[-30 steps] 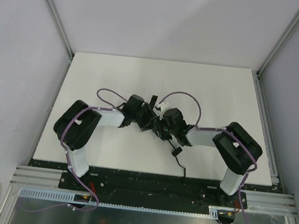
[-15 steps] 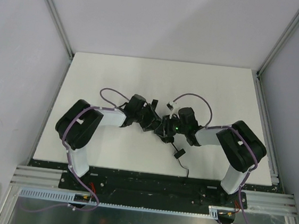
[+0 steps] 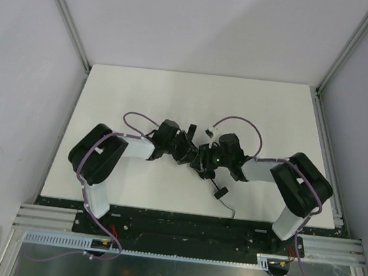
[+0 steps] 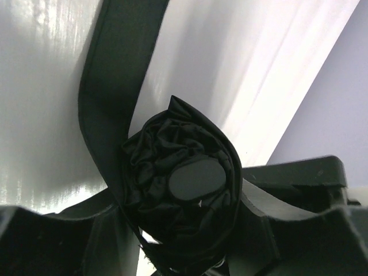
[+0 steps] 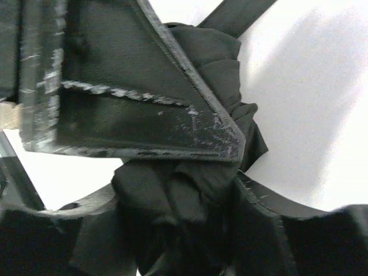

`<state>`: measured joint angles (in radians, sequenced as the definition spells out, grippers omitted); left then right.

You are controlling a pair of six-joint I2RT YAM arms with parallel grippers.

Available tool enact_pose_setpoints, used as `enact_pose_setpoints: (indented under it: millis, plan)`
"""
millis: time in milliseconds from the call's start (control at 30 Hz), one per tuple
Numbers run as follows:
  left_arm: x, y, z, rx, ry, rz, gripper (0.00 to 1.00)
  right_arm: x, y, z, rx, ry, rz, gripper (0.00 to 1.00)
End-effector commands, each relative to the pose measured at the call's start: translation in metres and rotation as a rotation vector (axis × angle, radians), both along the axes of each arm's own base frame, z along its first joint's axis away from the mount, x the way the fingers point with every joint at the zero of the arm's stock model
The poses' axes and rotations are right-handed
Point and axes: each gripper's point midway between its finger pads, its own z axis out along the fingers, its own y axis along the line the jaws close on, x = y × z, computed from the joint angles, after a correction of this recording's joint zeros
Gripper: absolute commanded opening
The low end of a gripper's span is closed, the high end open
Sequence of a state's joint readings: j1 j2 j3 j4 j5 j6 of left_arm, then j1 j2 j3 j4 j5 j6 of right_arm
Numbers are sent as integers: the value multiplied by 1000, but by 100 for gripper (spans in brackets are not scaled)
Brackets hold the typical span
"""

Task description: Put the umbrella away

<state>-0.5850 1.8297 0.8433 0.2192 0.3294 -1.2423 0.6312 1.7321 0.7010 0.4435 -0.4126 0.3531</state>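
The umbrella (image 3: 199,159) is a folded black bundle held above the middle of the white table (image 3: 142,94), between both arms. In the left wrist view I look at it end-on: the oval cap (image 4: 195,179) sits in bunched fabric, and a wide black strap (image 4: 109,86) curls up from it. My left gripper (image 4: 179,233) is shut on the bundle, a finger on each side. My right gripper (image 5: 178,230) is opening around the crumpled fabric (image 5: 184,195), with a finger of the left gripper (image 5: 132,86) lying across above it. The handle end (image 3: 219,193) and wrist strap (image 3: 229,210) trail toward the near edge.
Grey walls and aluminium rails (image 3: 70,27) enclose the table on three sides. The arm bases stand on a black plate (image 3: 187,229) at the near edge. Purple cables (image 3: 238,121) loop over both wrists.
The right arm's wrist and elbow have drawn a little to the right, and the umbrella's handle end has slid toward the near edge. The left wrist dipped slightly toward the right gripper.
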Motion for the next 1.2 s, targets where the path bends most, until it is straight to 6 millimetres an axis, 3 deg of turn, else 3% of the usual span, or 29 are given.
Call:
enact_pose_setpoints:
  millis: [0,67,167,333,433,733,833,967,1167]
  plan:
    - [-34,43,-54,222,152,34,0,9,-1,40,-82,-181,-45,64]
    - [-36,44,-54,232,166,35,0,8,-2,41,-177,-239,-52,73]
    - [-40,47,-55,245,191,39,0,14,-4,41,-350,-340,-93,77]
    - [-42,48,-54,249,214,46,0,22,-2,32,-583,-455,-134,75]
    - [-42,49,-53,261,224,50,0,27,-1,22,-639,-479,-150,71]
    - [-45,48,-51,260,257,60,0,30,-1,-13,-673,-444,-162,33]
    - [-44,48,-49,254,259,62,0,29,0,-20,-651,-414,-152,8]
    - [-43,48,-48,254,251,54,1,25,1,-17,-566,-383,-119,1]
    - [-42,51,-56,281,239,36,61,14,17,13,-324,-355,-31,0]
